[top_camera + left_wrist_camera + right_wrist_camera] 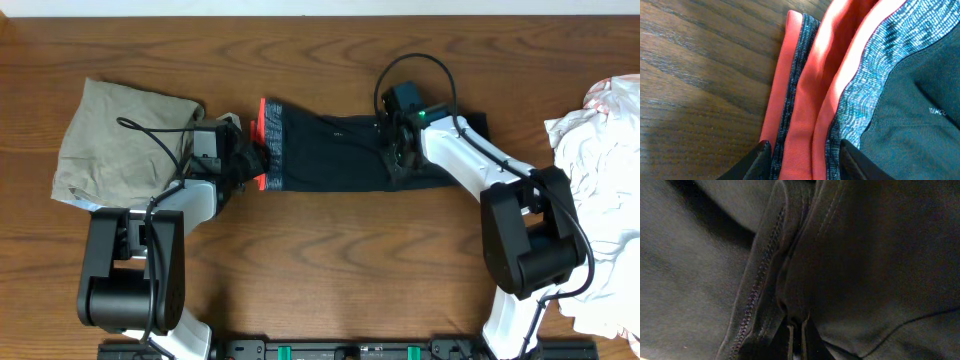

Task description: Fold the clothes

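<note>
The step in hand appears to be taking hold for a crosswise fold. At the far left a folded khaki garment (120, 140) of matte weave lies on the wood-grain table (330, 250), apart from the work. Next, the left gripper (805, 160) stands partly open astride the waistband (840, 90). Layers of fabric lie between its fingertips, but it cannot be told whether it is actually clamping them. The waistband is ribbed heather grey with smooth orange-red edging, stacked in flat parallel bands. The trousers (330, 150) lie as a long narrow dark strip across the middle of the table, with the waist to the left. The cloth is soft and limp with stitched seams. Toward the leg end, the right gripper (796, 342) is fully closed on a raised ridge of the black fabric beside a seam. At the far right is a heap of wrinkled white cloth (600, 130). The next move likely calls for lifting the leg end and carrying it over toward the waist, keeping the layers together.
</note>
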